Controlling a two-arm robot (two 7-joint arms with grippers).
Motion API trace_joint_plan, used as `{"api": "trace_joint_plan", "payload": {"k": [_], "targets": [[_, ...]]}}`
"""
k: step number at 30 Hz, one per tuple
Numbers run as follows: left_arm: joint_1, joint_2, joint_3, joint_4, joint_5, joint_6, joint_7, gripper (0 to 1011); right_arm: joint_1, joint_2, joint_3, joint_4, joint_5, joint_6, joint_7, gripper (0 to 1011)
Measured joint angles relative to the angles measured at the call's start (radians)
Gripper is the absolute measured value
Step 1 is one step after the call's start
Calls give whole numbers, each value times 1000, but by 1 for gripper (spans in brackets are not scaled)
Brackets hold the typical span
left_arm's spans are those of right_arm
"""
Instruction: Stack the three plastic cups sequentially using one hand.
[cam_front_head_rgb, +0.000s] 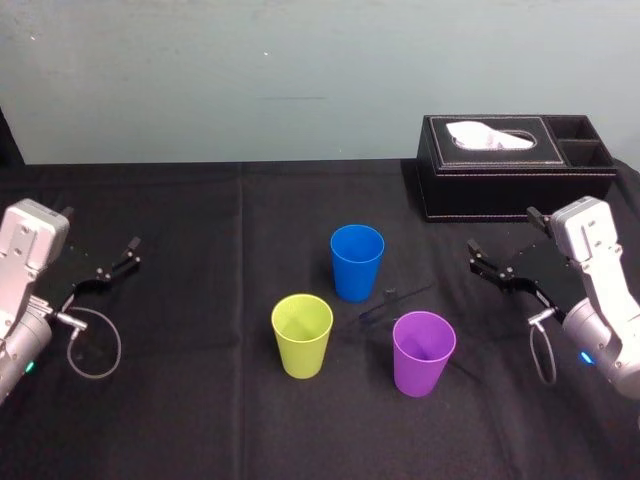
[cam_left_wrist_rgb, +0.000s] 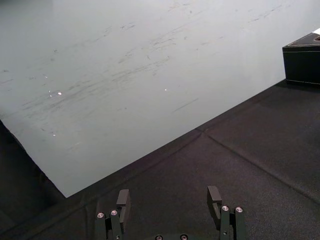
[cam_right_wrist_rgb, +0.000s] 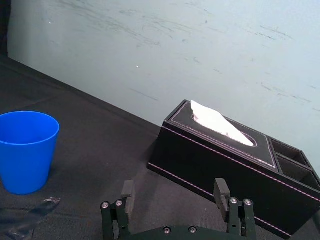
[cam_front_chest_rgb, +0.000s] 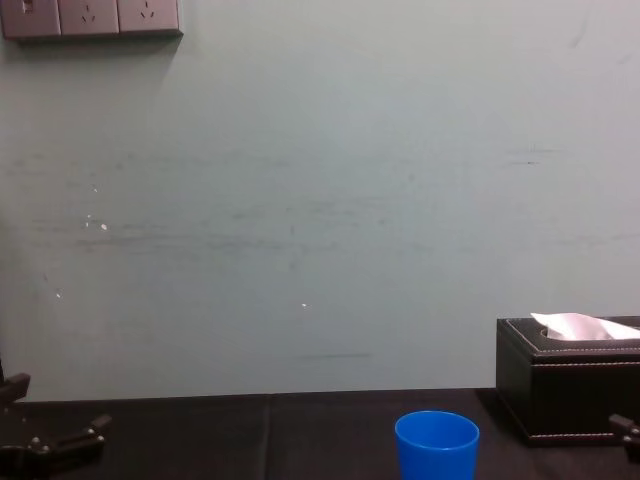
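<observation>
Three plastic cups stand upright and apart on the black table. The blue cup is farthest back, the yellow-green cup is front left, and the purple cup is front right. My right gripper hovers open to the right of the cups, with nothing between its fingers. My left gripper rests open at the far left, well away from the cups.
A black tissue box with a white tissue sits at the back right, just behind my right gripper. A small clear wrapper lies between the blue and purple cups. A pale wall closes off the table's far edge.
</observation>
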Motion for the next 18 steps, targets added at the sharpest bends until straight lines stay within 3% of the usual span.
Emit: {"api": "trace_joint_plan", "payload": {"k": [18], "targets": [[0,0,0,0,0,0,0,1010,0,0,0,0,0,0,0,1004]]}}
